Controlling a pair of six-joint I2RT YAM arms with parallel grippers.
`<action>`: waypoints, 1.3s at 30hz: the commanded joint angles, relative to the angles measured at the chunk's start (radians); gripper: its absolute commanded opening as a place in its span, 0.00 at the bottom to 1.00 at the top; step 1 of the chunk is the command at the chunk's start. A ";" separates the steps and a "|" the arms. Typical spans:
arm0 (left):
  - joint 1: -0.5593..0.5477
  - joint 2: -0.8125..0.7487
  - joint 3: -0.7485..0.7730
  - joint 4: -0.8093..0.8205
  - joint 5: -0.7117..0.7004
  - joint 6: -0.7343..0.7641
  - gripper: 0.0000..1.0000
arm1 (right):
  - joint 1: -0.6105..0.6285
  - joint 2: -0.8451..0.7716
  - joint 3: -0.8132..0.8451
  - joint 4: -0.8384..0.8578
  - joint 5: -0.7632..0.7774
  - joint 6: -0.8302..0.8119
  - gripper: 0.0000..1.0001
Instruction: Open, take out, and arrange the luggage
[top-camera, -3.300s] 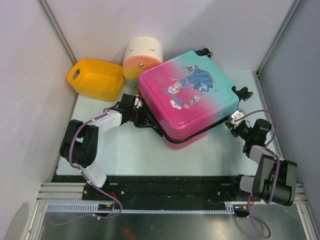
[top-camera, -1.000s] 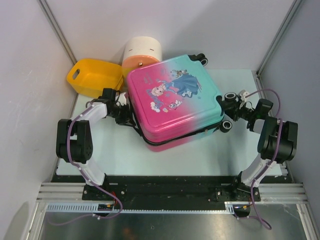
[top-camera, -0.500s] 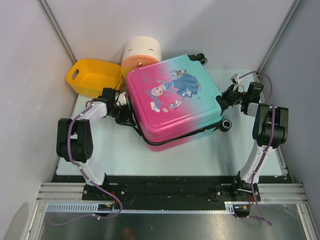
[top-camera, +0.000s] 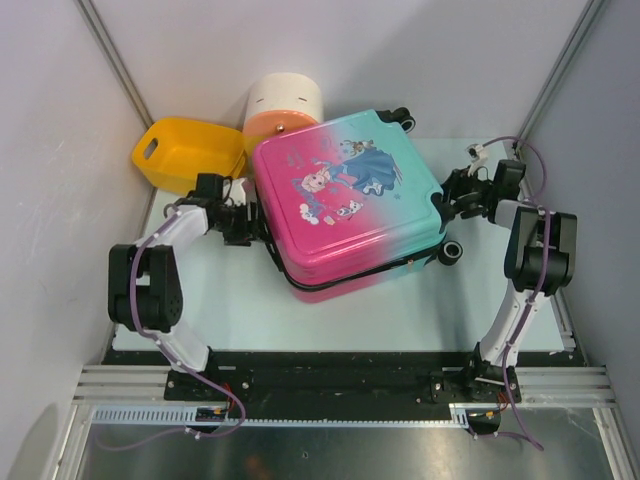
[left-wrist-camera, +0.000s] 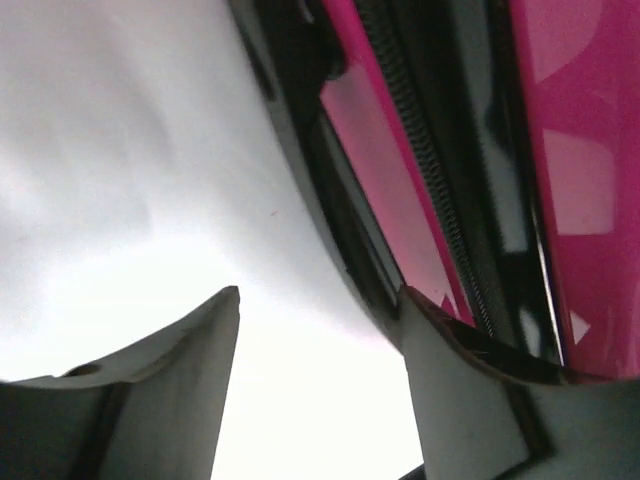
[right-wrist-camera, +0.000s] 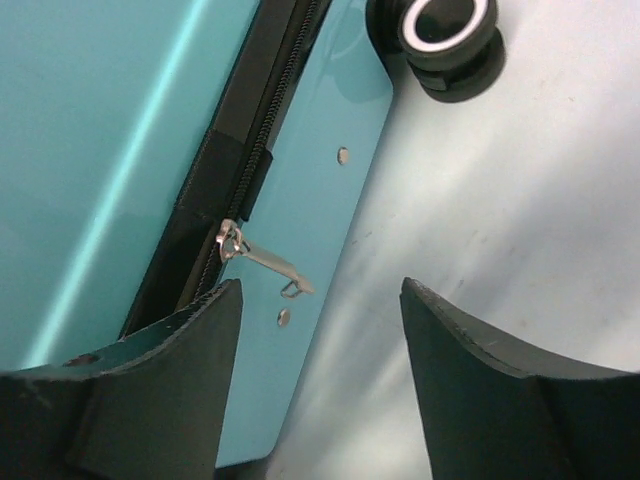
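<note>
The luggage (top-camera: 345, 205), a teal-to-pink hard-shell suitcase with a cartoon print, lies flat and closed on the table, wheels toward the right. My left gripper (top-camera: 246, 222) stands open at its pink left edge. In the left wrist view the left gripper (left-wrist-camera: 320, 292) has only white table between its fingers, with the pink shell (left-wrist-camera: 565, 150) and black zip (left-wrist-camera: 430, 200) just beyond. My right gripper (top-camera: 448, 196) stands open at the teal right side. In the right wrist view the right gripper (right-wrist-camera: 320, 283) holds nothing, and a silver zip pull (right-wrist-camera: 262, 258) hangs free just ahead, below a black wheel (right-wrist-camera: 447, 25).
A yellow plastic basket (top-camera: 190, 155) sits at the back left, touching the left arm's side of the table. A cream and orange round drawer box (top-camera: 283, 110) stands behind the suitcase's back left corner. Frame posts and white walls close in both sides.
Both grippers have gone from shut to open. The left one has backed slightly off the suitcase's pink edge, and the right one has let go at the zip side. The suitcase has shifted to the left.
</note>
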 joint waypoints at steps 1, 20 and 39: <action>0.053 -0.125 0.011 0.039 -0.041 0.040 0.87 | -0.045 -0.136 0.034 -0.159 0.034 0.002 0.78; 0.029 -0.231 0.034 0.128 0.219 -0.098 0.97 | -0.054 -0.295 0.071 -0.501 -0.065 -0.154 0.82; -0.326 0.091 0.316 0.152 0.253 0.027 0.87 | -0.300 -0.618 -0.019 -1.824 -0.279 -1.042 0.67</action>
